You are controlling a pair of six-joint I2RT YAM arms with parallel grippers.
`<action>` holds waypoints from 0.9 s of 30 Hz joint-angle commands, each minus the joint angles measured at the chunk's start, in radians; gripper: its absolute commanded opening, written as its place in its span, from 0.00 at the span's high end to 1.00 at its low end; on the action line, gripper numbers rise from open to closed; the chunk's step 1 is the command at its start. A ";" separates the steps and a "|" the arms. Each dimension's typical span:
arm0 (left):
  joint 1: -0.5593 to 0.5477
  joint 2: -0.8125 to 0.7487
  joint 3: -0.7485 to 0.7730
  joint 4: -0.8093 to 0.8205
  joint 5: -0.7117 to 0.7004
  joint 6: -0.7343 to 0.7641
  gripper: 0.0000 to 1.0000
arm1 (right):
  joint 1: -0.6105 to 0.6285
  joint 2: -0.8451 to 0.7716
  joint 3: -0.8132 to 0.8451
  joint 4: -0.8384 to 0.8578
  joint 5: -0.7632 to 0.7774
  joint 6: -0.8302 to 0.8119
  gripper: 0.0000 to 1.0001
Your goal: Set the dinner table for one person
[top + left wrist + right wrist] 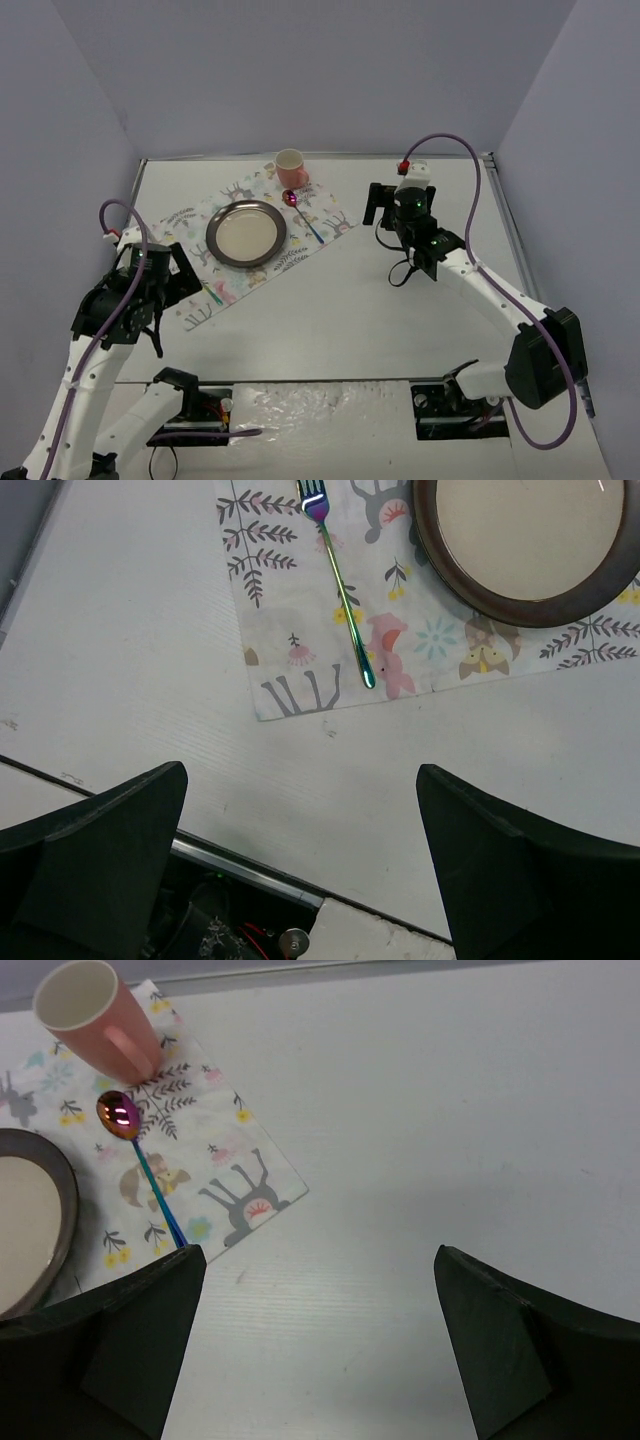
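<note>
A place setting for one lies on the white bench (400,310), gathered on a placemat (170,225) printed with pastel animals and leaves that sits askew on the bench's far left part. A round, dark-rimmed plate (246,233) with a pale centre rests in the middle of the mat. An iridescent fork (345,605) lies on the mat just left of the plate, apart from it, its tines pointing away from the arms. On the plate's other side an iridescent spoon (150,1175) lies on the mat, its shiny bowl close to a pink mug (85,1010) standing upright at the mat's far corner. The left claw (300,772) hangs above bare bench just off the mat's near edge, its jaws spread wide with nothing between them. The right claw (318,1252) is held over bare bench to the right of the mat, well apart from the dishes, its jaws likewise parted and holding nothing. A purple cable loops along each white arm, and grey walls close in the bench on three sides.
</note>
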 commanded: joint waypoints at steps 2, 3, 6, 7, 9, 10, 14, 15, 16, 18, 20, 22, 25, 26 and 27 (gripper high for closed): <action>0.000 0.045 -0.073 0.144 0.012 -0.040 0.03 | 0.008 0.060 0.015 0.016 -0.055 -0.018 0.05; 0.000 0.054 -0.104 0.179 0.024 -0.050 0.03 | 0.008 0.080 0.021 0.016 -0.060 -0.014 0.04; 0.000 0.079 -0.159 0.285 0.075 -0.077 0.05 | 0.008 0.115 0.031 0.016 -0.093 -0.013 0.04; 0.000 0.094 -0.187 0.323 0.108 -0.086 0.07 | 0.008 0.121 0.033 0.016 -0.110 -0.012 0.04; -0.002 0.120 -0.231 0.417 0.148 -0.115 0.09 | 0.008 0.127 0.030 0.014 -0.123 -0.012 0.04; -0.001 0.135 -0.249 0.484 0.163 -0.135 0.09 | 0.008 0.129 0.029 0.014 -0.128 -0.012 0.04; -0.003 0.215 -0.311 0.656 0.207 -0.175 0.12 | 0.009 0.123 0.018 0.014 -0.147 -0.016 0.04; -0.003 0.240 -0.319 0.687 0.216 -0.179 0.12 | 0.008 0.121 0.016 0.014 -0.149 -0.019 0.04; -0.004 0.268 -0.327 0.720 0.224 -0.183 0.12 | 0.008 0.116 0.011 0.014 -0.147 -0.021 0.04; -0.005 0.311 -0.338 0.776 0.236 -0.190 0.12 | 0.008 0.107 0.003 0.013 -0.146 -0.024 0.04; -0.005 0.343 -0.345 0.833 0.246 -0.192 0.12 | 0.008 0.099 -0.006 0.012 -0.149 -0.027 0.04; -0.006 0.385 -0.355 0.863 0.244 -0.197 0.12 | 0.008 0.092 -0.015 0.011 -0.153 -0.027 0.04; -0.006 0.429 -0.363 0.901 0.241 -0.197 0.12 | 0.008 0.085 -0.024 0.010 -0.155 -0.027 0.04; -0.006 0.440 -0.364 0.913 0.242 -0.197 0.12 | 0.009 0.083 -0.026 0.009 -0.156 -0.027 0.04; -0.006 0.458 -0.366 0.920 0.244 -0.197 0.12 | 0.008 0.083 -0.031 0.010 -0.156 -0.029 0.04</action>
